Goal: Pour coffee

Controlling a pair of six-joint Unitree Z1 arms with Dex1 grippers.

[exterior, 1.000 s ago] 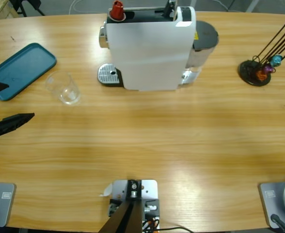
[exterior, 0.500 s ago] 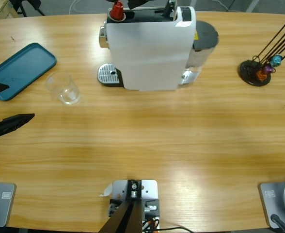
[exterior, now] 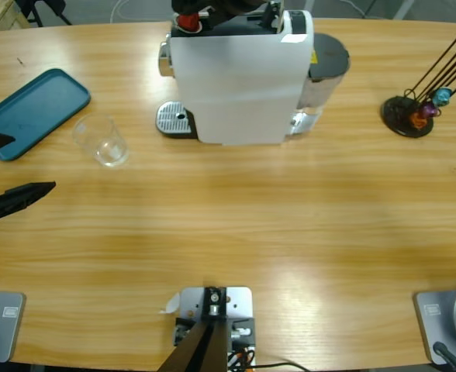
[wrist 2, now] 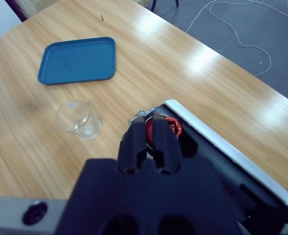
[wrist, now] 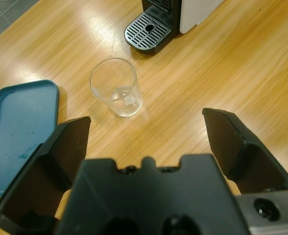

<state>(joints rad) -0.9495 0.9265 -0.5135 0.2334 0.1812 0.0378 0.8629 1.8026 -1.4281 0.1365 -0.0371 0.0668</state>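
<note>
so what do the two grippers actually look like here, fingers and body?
Left gripper: matte black, two broad wedge-shaped fingers rising from a blocky black body with round recesses; a silver-grey bracket with a dark screw hole sits at its lower right. Right gripper: the same black, fingers narrow and ridged from this angle, with a silver-grey plate at the lower left.

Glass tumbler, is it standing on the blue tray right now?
No, the glass tumbler stands on the bare wooden table, beside the blue tray and apart from it.

Glass (exterior: 102,141) between tray (exterior: 34,111) and machine (exterior: 240,74) — capsule stand (exterior: 411,115) far right.
</note>
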